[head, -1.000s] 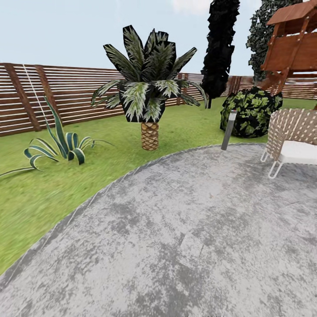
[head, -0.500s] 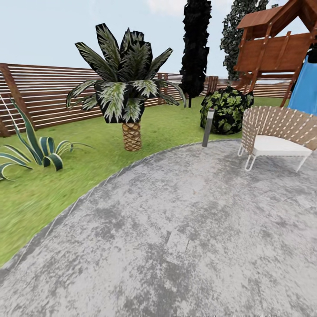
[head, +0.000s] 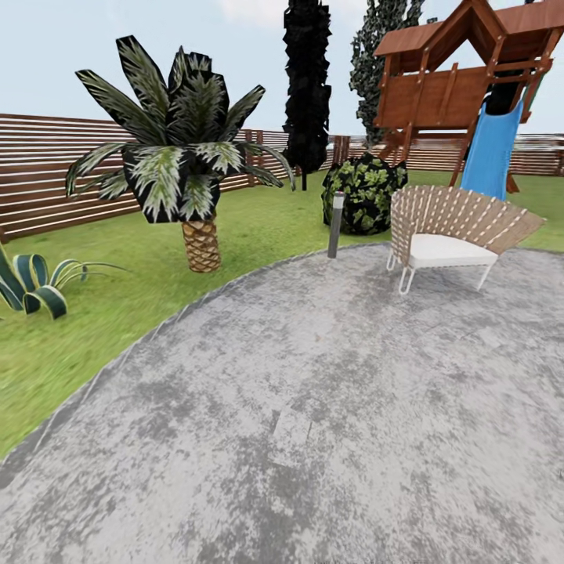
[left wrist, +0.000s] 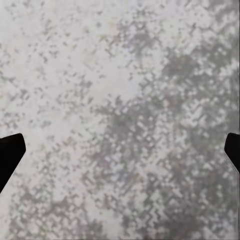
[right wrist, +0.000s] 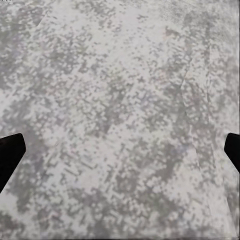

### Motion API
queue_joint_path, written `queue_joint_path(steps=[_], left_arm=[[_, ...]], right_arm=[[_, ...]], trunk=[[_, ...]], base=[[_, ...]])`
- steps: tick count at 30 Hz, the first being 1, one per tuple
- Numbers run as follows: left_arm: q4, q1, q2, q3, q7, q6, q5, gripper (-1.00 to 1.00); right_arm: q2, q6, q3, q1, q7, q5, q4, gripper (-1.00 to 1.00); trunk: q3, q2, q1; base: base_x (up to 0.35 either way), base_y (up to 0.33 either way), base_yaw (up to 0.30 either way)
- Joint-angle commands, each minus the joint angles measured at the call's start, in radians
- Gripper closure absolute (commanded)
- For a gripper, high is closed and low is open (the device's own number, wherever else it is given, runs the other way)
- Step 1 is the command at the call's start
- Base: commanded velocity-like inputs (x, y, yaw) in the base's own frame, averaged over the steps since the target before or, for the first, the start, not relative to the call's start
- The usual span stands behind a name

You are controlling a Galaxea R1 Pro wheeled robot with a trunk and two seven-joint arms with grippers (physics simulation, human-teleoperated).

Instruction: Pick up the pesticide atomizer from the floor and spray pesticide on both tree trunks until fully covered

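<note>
The pesticide atomizer is out of view. In the head view I face a grey stone patio [head: 313, 407] edged by the garden lawn [head: 102, 313]. A dark green blocky-leaved crown [head: 376, 39] rises behind the wooden playset, and its trunk is hidden. In the left wrist view my left gripper [left wrist: 120, 150] hangs open over bare patio stone, its black fingertips [left wrist: 10, 152] far apart. My right gripper [right wrist: 120, 150] is open in the same way over the stone, with nothing between its fingertips [right wrist: 10, 150].
A short scaly palm [head: 200, 235] stands on the lawn at left, with a striped agave [head: 31, 286] to the left of it. A near-black conifer [head: 307, 86], a round shrub [head: 362, 192], a grey post light [head: 336, 225], a woven chair [head: 450, 235] and a playset with a blue slide [head: 489, 153] lie ahead. A slatted fence [head: 47, 176] closes the back.
The head camera has swung to the right, so everything has slid left in the picture. The whole chair, the playset and the blue slide have come into view.
</note>
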Motion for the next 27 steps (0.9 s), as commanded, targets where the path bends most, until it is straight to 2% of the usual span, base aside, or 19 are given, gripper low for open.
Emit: queue_joint_path(steps=[1,27], left_arm=[[0.0,0.0,0.0,0.001,-0.001,-0.003,0.007,-1.0],[0.0,0.0,-0.002,0.0,-0.001,-0.003,0.007,-1.0]], right_arm=[[0.0,-0.003,0.0,-0.001,0.0,-0.003,0.0,-1.0],[0.0,-0.002,-0.005,-0.001,0.0,-0.005,-0.004,-1.0]], trunk=[[-0.001,0.0,0.0],[-0.001,0.0,0.0]], base=[[0.0,0.0,-0.272],[0.0,0.0,-0.274]])
